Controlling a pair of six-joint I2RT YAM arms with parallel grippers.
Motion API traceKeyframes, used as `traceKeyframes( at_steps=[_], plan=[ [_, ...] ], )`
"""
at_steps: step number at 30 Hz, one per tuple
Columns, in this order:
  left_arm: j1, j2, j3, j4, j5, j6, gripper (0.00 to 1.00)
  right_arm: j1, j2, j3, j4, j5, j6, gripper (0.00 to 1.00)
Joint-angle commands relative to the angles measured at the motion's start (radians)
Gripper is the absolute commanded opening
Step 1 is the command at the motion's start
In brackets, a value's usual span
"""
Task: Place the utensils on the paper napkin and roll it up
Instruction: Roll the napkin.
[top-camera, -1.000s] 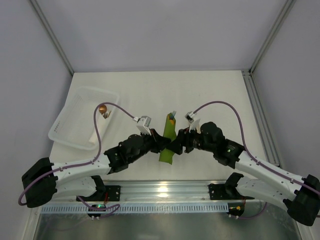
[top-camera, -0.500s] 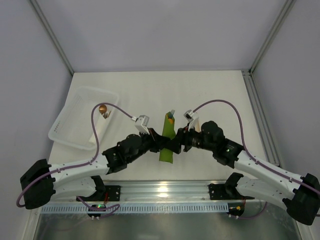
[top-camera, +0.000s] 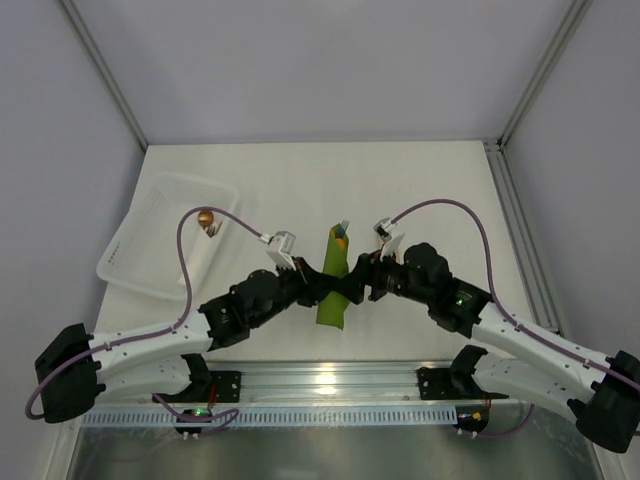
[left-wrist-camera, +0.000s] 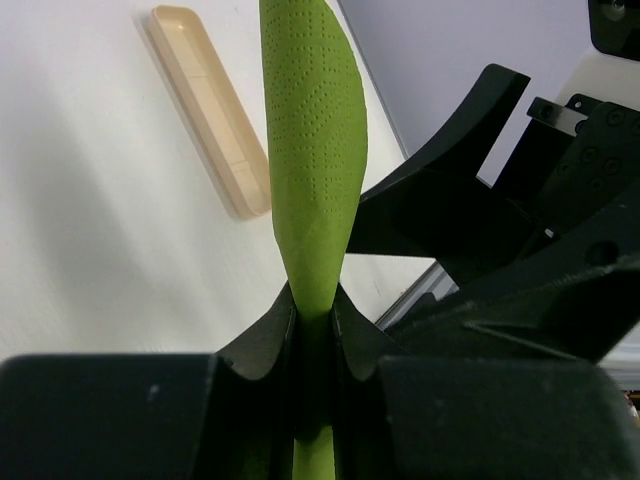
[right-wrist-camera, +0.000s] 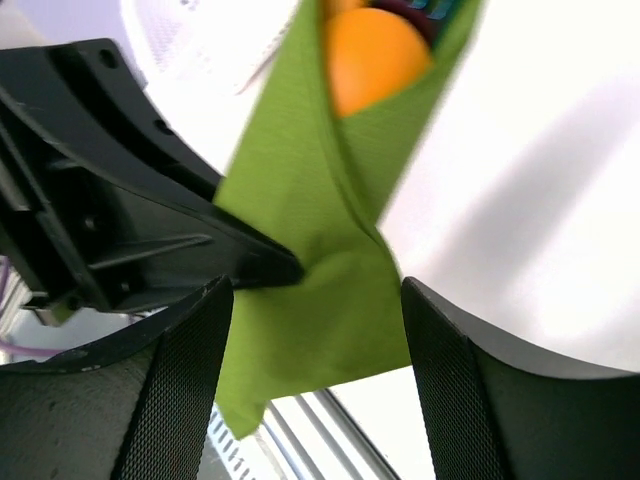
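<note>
My left claw (left-wrist-camera: 315, 318) pinches the paper napkin (top-camera: 333, 285) from 9 o'clock. The napkin's long axis runs 12-to-6. My right claw (right-wrist-camera: 315, 300), spread, straddles it from 3.

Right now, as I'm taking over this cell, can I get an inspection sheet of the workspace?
Surface: white table, unmarked where visible.
Job's things: green napkin rolled around the utensils, an orange tip showing at the far end.
Clutter: clear plastic tray at the left with a small copper-coloured item; beige strip beside the roll.
Grippers: left gripper shut on the napkin; right gripper open, fingers either side of it.
Cables: purple cables loop from both wrists; the left one crosses the tray.
Surroundings: grey walls, metal frame posts, rail at the near edge.
</note>
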Motion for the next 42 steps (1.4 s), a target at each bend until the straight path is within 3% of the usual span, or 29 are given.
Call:
traceKeyframes(
  at_steps=[1,6,9,14,24,30,42],
  plan=[
    [-0.005,-0.044,0.045,0.012,0.003,-0.011,0.0,-0.001,-0.079,0.046,-0.137,0.15,-0.062,0.72],
    [-0.005,-0.079,0.065,-0.054,0.041,-0.008,0.0,-0.018,-0.148,0.031,-0.22,0.149,-0.107,0.68],
    [-0.005,-0.134,0.062,-0.072,0.075,0.013,0.0,-0.043,-0.245,-0.01,-0.188,0.044,-0.093,0.68],
    [-0.004,-0.212,0.06,-0.107,0.115,0.039,0.0,-0.072,-0.275,-0.049,-0.104,-0.203,-0.067,0.68],
    [-0.005,-0.32,0.026,-0.135,0.176,0.044,0.0,-0.118,-0.26,-0.078,0.094,-0.45,0.036,0.65],
    [-0.005,-0.332,0.016,-0.135,0.178,0.047,0.0,-0.124,-0.276,-0.092,0.198,-0.523,0.126,0.64],
    [-0.004,-0.341,0.016,-0.12,0.201,0.053,0.0,-0.129,-0.221,-0.064,0.162,-0.483,0.161,0.63]
  ],
)
